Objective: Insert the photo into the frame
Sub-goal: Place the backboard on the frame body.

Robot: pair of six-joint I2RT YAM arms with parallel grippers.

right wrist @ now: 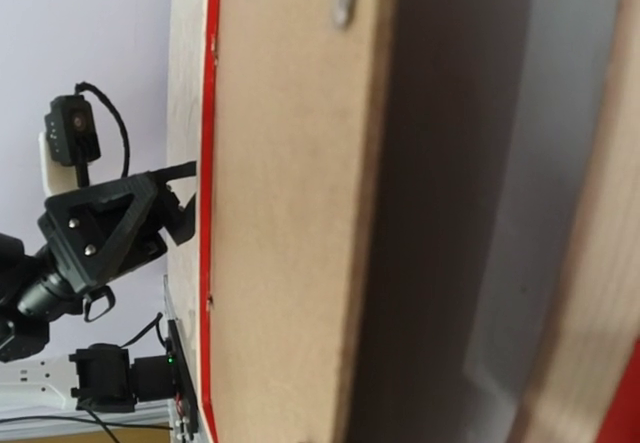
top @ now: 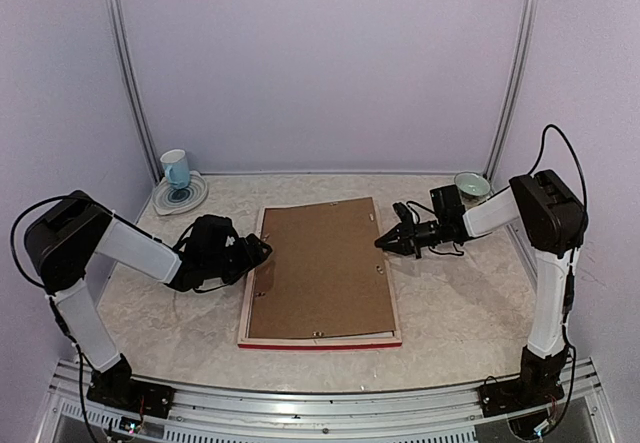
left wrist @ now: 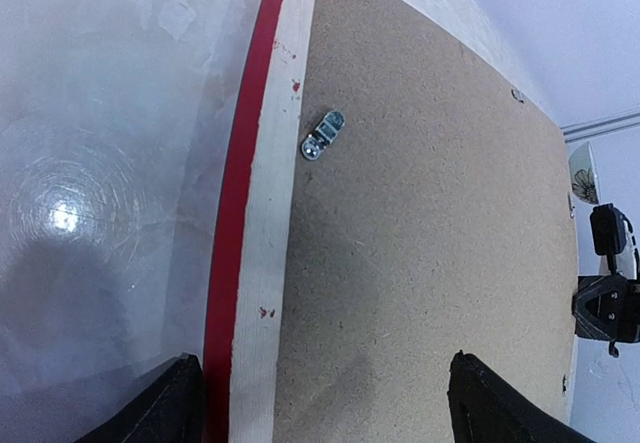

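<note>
The frame (top: 320, 341) is laid face down on the table (top: 450, 303), its pale wooden back upward and only a red strip of its face showing at the edges. The opening is covered by the brown backing board (top: 322, 268), its right side still raised. The photo itself is not seen in any view, so it is judged to be under the board already, though this cannot be confirmed. What is left, it is judged, is letting the board's right side down into the frame, then the fastening. A small metal turn clip (left wrist: 322, 136) is seen at the seam between rail and board, but whether every clip has been turned cannot be told.

The left gripper (top: 262, 250) is held wide open at the frame's left rail. In its wrist view the two fingers (left wrist: 165, 408) straddle that rail, one over the table, the other over the board, and nothing is gripped. The right gripper (top: 383, 243) is closed on the board's raised right edge, its tips just at the right rail, opposite the left one.
</note>
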